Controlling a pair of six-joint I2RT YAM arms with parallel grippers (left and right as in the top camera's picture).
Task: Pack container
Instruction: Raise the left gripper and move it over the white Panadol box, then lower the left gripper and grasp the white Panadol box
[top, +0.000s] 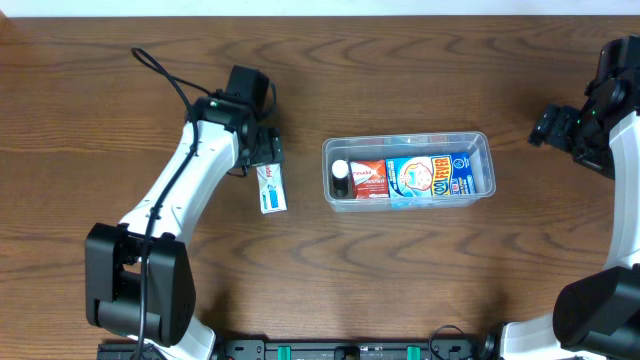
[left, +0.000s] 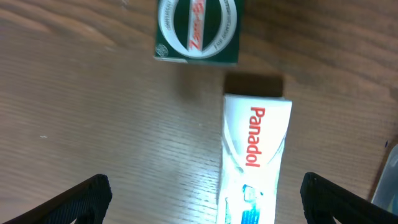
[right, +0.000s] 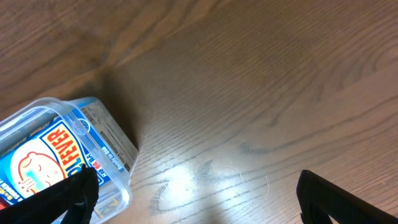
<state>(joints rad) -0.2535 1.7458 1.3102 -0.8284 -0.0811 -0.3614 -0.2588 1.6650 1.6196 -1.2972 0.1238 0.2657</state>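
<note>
On a dark wood-grain table (top: 120, 60) | one clear container (top: 405, 139) at centre-right of the overhead frame, three items inside | one Panadol box (top: 271, 189) left of centre, one green box (left: 198, 28) near its end | two arms: left gripper (left: 205, 199) and right gripper (right: 199, 193), fingers apart, holding nothing

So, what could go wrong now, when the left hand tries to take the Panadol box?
1. The Panadol box lies off-centre between the fingers of the open left hand; closing may twist it.
2. The green box close beyond it could be bumped.
3. The container looks nearly full with a bottle, red box and Cool Fever box; it may not lie flat.
</note>
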